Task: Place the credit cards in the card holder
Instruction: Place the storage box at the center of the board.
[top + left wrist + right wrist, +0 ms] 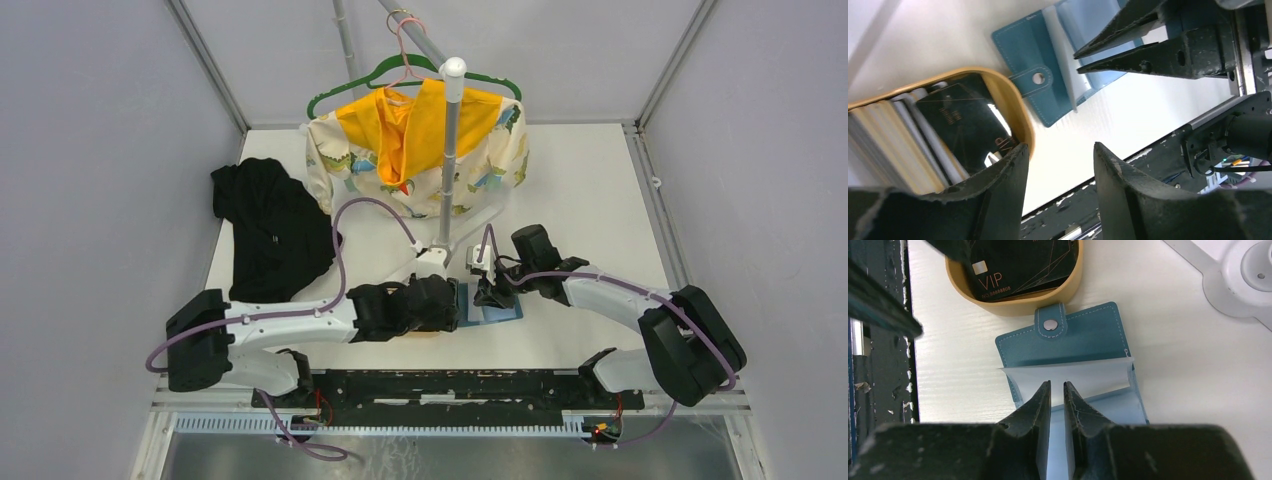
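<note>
The teal card holder (1083, 335) (503, 313) lies open on the white table, with a pale inner sleeve standing up. My right gripper (1056, 384) (490, 293) sits over its inside, jaws a narrow slit apart with nothing seen between them, tips against that sleeve. The credit cards (963, 125) (1018, 265), a black VIP card over light ones, lie in a tan wooden tray (1015, 102) touching the card holder's (1023, 50) tab. My left gripper (1058, 147) (450, 300) hangs open and empty beside the tray, near the table's front edge.
A clothes stand pole (450, 160) rises just behind the holder, its white base (1243, 275) close behind it, toward the left. A yellow shirt (415, 150) hangs on it. A black garment (270, 235) lies at the left. A black rail (450, 385) runs along the near edge.
</note>
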Motion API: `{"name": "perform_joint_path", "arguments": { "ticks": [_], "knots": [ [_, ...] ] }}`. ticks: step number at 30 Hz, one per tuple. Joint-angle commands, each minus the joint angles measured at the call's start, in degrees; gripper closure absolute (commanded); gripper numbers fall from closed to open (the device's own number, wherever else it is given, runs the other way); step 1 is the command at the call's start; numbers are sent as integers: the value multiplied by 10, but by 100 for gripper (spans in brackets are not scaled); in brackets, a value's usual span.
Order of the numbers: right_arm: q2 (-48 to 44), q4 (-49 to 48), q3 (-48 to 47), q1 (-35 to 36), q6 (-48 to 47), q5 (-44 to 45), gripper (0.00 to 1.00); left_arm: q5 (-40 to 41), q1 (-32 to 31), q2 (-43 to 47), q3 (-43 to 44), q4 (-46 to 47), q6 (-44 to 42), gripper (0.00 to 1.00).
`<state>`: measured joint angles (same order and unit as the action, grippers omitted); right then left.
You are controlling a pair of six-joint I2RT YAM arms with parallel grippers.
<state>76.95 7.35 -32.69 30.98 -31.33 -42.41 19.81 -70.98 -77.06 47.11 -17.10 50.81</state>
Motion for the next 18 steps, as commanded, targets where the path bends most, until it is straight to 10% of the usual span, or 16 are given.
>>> {"name": "perform_joint_path", "arguments": {
  "ticks": [1, 10, 18],
  "knots": [
    [-12, -14, -11, -3, -2, -5, 80, 78, -1, 46, -12, -77, -36, 42],
    [-10, -13, -11, -2, -4, -6, 80, 235, -1, 31, 15, -244, -7, 33],
    [-12, -12, -11, -2, -4, -7, 80, 212, 24, 29, -7, -216, -28, 26]
  ]
}}
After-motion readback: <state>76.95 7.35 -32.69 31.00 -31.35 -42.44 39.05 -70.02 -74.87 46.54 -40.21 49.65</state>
